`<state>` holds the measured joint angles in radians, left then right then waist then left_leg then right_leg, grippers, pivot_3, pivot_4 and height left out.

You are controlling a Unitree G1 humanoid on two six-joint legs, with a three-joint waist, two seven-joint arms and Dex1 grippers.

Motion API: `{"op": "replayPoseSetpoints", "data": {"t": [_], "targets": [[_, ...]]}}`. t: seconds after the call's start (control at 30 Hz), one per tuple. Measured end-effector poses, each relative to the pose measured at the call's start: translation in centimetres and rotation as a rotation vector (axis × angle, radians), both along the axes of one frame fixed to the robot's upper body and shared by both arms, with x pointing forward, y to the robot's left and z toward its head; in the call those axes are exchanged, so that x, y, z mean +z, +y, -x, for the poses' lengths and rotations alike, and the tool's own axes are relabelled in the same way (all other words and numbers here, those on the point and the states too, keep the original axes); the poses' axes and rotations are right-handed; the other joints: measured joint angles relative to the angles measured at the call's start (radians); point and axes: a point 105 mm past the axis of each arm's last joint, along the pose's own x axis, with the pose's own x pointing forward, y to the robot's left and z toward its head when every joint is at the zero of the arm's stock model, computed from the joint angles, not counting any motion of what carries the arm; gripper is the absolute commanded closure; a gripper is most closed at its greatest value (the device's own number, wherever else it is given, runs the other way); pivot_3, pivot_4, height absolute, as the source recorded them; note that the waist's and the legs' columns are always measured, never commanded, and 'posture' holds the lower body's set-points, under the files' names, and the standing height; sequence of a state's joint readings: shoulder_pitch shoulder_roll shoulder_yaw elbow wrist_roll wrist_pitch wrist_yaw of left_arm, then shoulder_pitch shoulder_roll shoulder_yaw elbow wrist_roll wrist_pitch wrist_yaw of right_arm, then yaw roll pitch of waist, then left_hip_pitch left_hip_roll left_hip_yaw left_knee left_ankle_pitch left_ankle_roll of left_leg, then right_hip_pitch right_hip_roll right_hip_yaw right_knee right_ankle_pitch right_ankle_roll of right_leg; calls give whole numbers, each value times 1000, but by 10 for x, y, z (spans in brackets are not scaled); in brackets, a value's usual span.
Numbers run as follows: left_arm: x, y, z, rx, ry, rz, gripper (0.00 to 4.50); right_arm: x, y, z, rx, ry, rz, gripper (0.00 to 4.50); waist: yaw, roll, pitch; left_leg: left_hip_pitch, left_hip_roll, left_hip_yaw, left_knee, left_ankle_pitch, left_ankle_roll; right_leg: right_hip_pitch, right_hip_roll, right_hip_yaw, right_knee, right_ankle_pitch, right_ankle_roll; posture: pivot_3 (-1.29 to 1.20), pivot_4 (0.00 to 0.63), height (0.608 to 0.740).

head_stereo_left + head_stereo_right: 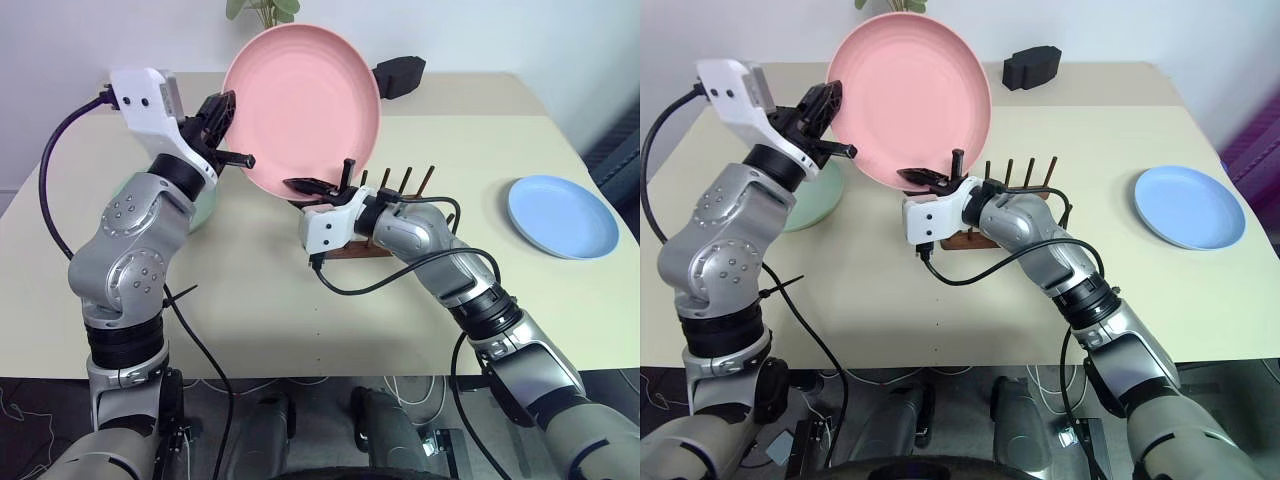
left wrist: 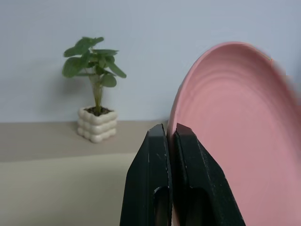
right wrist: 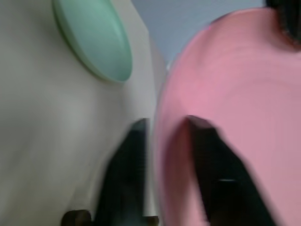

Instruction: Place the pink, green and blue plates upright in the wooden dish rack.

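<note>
Both tools grasp the pink plate (image 1: 301, 105), the left tool (image 1: 222, 135) clenched on its rim and the right tool (image 1: 318, 184) pinching its lower edge, holding it upright just above the wooden dish rack (image 1: 392, 215), with the green plate (image 3: 94, 37) beyond the left tool and the blue plate (image 1: 562, 215) well apart on the tabletop (image 1: 300, 300).

Beige table (image 1: 260, 300), small potted plant (image 2: 94, 94) in a bumpy white pot at its far edge, black box (image 1: 1031, 67) near the far edge, white wall (image 2: 164, 28) behind
</note>
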<state>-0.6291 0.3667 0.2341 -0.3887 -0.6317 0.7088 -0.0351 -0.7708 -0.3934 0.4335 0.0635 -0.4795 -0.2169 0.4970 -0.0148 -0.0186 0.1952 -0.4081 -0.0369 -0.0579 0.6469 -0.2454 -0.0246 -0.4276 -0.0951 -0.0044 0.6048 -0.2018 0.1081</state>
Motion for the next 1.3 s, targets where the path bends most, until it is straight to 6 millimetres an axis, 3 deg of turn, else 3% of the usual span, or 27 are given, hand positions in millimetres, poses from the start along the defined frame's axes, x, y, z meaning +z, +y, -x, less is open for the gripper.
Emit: {"op": "replayPoseSetpoints", "data": {"t": [0.13, 0.17, 0.23, 0.43, 0.47, 0.63, 0.77, 0.83, 1.03, 1.3], "targets": [[0, 1, 0, -2, -2, 23, 4500, 2, 0, 0, -1, -23, 11, 4436, 3, 0, 0, 0, 0, 0, 1, 0, 0, 0, 0, 0, 0, 0, 0, 0, 150, 736], [0, 0, 0, -7, -2, 33, 4186, 2, 0, 0, -2, -28, 13, 4485, 3, 0, 0, 0, 0, 0, 1, 0, 0, 0, 0, 0, 0, 0, 0, 0, 150, 736], [0, -2, 1, -32, -2, 76, 3472, 2, 0, 0, -3, -35, 15, 4500, 3, 0, 0, 0, 0, 0, 1, 0, 0, 0, 0, 0, 0, 0, 0, 0, 150, 736], [13, -13, 14, -151, -72, 167, 368, -2, -7, -8, -54, -55, 38, 4500, 2, 0, 0, 0, 0, 0, 1, 0, 0, 0, 0, 0, 2, 0, 0, 0, 150, 736], [15, -13, 16, -160, -85, 179, 62, -1, -7, -9, -58, -66, 38, 4500, 1, 0, 0, 0, 0, 0, 1, 0, 0, 0, 0, 0, 2, 0, 0, 0, 150, 736], [27, 1, 22, -138, -158, 232, 62, 6, -20, -15, -86, -111, 36, 4500, 1, 0, 0, 1, 0, 0, 1, 1, -1, 0, 0, 0, 5, 0, 0, 0, 150, 736], [39, 33, 31, -68, -243, 272, 62, 32, -63, -28, -180, -112, -47, 4500, 4, 0, 0, 1, 0, 0, 2, 1, -1, 0, 0, 0, 5, 0, 0, 0, 150, 736], [36, 40, 34, -67, -243, 247, 62, 47, -82, -31, -207, -79, -135, 4500, 2, 0, 0, 1, 0, 0, 1, 1, -1, 0, 0, 0, 5, 0, 0, 0, 150, 736], [-9, 32, 33, -159, -101, 100, 62, 53, -118, -17, -129, 226, -390, 4500, 2, 0, 0, 1, 0, 0, 2, 1, 0, 1, 0, 0, 6, 0, 0, 0, 150, 736], [-87, -17, 55, -445, 127, -119, 62, 81, -149, 29, 145, 695, -799, 4500, 3, 0, 0, 1, 2, 0, 2, 0, 0, 1, 0, 0, 6, -3, -4, 0, 150, 736]]}}
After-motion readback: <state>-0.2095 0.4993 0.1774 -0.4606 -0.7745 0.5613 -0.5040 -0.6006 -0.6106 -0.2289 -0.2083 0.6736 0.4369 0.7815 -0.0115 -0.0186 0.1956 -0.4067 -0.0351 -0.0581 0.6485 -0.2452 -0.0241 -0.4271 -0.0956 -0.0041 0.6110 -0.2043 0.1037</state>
